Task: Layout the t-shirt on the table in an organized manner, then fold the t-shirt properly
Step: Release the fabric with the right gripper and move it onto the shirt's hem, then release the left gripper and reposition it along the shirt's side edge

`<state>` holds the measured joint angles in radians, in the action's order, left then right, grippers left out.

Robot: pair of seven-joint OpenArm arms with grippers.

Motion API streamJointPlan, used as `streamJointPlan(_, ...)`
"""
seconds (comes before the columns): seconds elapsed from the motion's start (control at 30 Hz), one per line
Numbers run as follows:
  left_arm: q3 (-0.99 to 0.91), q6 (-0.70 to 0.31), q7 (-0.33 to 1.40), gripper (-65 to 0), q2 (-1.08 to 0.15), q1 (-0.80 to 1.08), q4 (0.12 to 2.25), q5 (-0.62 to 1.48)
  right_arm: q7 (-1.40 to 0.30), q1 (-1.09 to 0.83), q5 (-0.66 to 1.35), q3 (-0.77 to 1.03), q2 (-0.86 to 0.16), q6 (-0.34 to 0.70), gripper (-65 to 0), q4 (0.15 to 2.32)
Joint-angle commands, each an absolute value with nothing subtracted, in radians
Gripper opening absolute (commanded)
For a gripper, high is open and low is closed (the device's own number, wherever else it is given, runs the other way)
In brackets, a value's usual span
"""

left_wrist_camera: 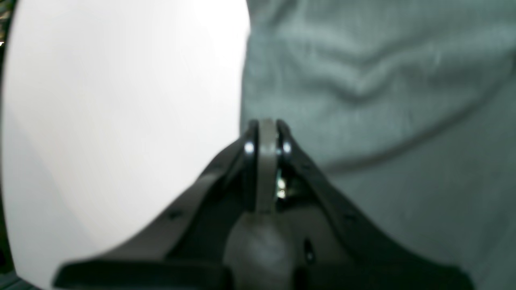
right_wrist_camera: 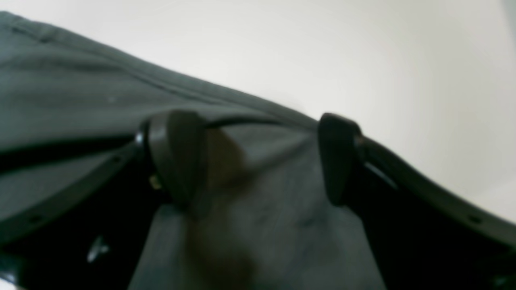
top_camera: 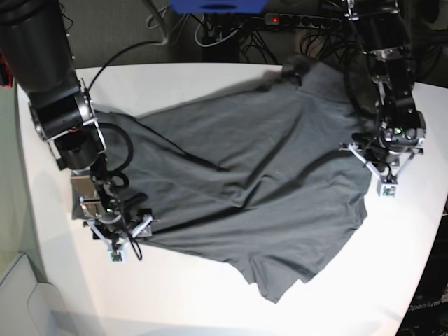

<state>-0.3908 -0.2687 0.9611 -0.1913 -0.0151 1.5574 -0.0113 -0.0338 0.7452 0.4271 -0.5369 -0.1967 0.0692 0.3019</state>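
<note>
The t-shirt (top_camera: 245,182) lay spread but rumpled across the middle of the white counter (top_camera: 210,294), its long axis running diagonally from the near left toward the far right, where the collar end bunched up near the counter's far edge. One sleeve pointed toward the near side.

The right claw (right_wrist_camera: 258,157) sat at the shirt's left edge with its jaws wide apart, straddling a raised fold of grey cloth; the fabric lay directly between the fingers (right_wrist_camera: 177,153), so a simple closing looked like all the next grasp would need. The left claw (left_wrist_camera: 266,137) hovered at the shirt's right edge with its jaws pressed together. A thin pale strip showed between the tips, but blur made it impossible to tell whether that was pinched cloth or part of the claw itself. The shirt's edge lay just to the left of those tips in the wrist view.

Each arm was at its own side of the garment, so neither was clearly nearer. Both wrist views were soft and out of focus, and the base view hid the fingertips under the arms' own hardware.
</note>
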Motion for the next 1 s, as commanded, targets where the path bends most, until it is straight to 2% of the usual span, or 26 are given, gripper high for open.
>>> streamJointPlan(0.0,-0.395,-0.262,0.923,-64.5,-0.206,-0.033,1.561,-0.013,-0.025,0.782,0.429,-0.535,-0.208,0.035,-18.7,0.308)
streamJointPlan(0.13,-0.395,-0.262,0.891,-64.5,-0.213,-0.039,1.503,-0.015,-0.016,0.809,0.43,-0.533,-0.226,0.035,-19.0,0.348)
streamJointPlan(0.33,-0.395,-0.262,0.786,-64.5,-0.217,-0.064,1.38,-0.021,-0.087,0.746,0.432,-0.532,-0.318,0.035,-18.9,0.634)
streamJointPlan(0.53,-0.395,-0.262,0.699,-64.5,-0.22,-0.145,1.208,-0.022,-0.298,0.591,0.432,-0.435,-0.361,0.035,-18.9,1.047)
streamJointPlan(0.73,-0.394,-0.262,0.578,-64.5,-0.285,-0.259,0.983,-0.022,-0.526,0.404,0.427,-0.288,-0.334,0.035,-18.8,1.415)
streamJointPlan(0.83,-0.398,-0.262,0.584,-64.5,-0.311,-0.317,0.952,-0.018,-0.601,0.331,0.427,-0.275,-0.329,0.035,-18.8,1.531)
streamJointPlan(0.97,-0.403,-0.262,0.72,-64.5,-0.323,-0.337,1.061,-0.013,-0.61,0.259,0.427,-0.266,-0.308,0.035,-18.8,1.583)
